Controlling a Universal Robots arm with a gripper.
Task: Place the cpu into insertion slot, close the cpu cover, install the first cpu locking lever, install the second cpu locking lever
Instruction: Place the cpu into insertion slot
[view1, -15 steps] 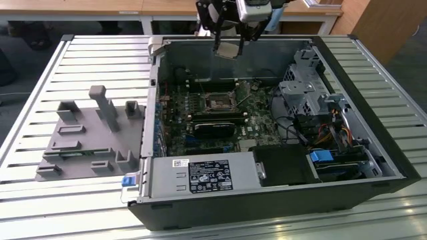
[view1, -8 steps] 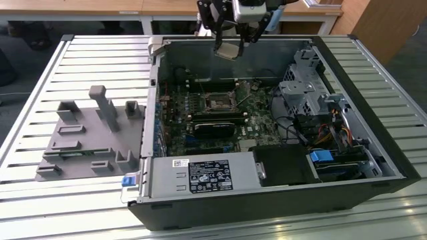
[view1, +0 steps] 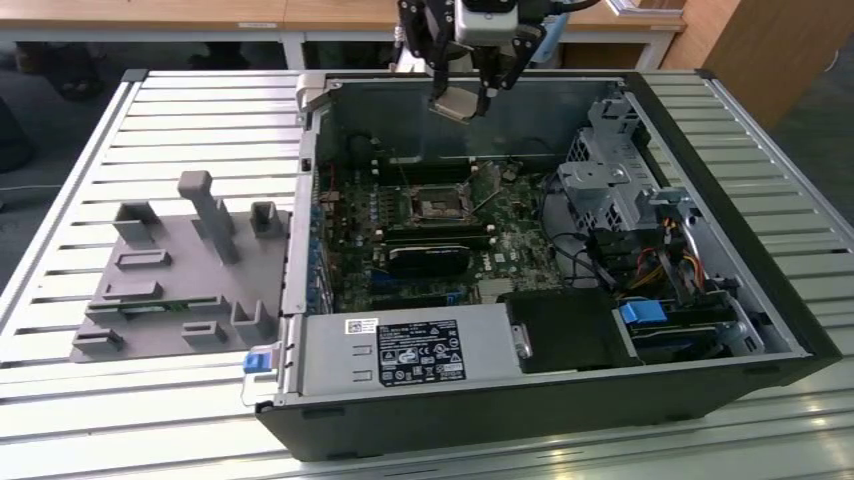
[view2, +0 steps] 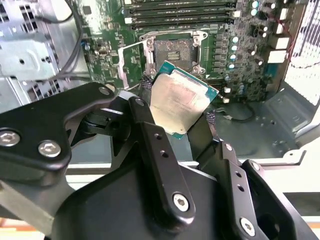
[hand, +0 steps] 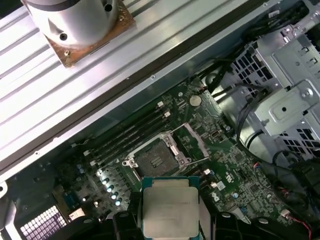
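**CPU held over the open case**

The gripper (view1: 462, 100) is clamped on the cpu (view2: 182, 102), tilted in the air above the case's (view1: 534, 410) far side. Below it, the insertion slot (view1: 437, 203) lies bare, with the cover (view2: 121, 62) swung open.

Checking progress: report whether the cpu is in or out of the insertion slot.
Out. The cpu is held in the gripper, apart from the bare insertion slot.

Second wrist view: the tool's (view2: 178, 100) black links are hiding one corner of the cpu (view2: 186, 95). First wrist view: the picture's edge is cutting off the tool's fingers (hand: 125, 225). Exterior view: the arm (view1: 483, 20) is running out of frame; the contacts of the insertion slot (view1: 435, 204) are showing too small to tell.
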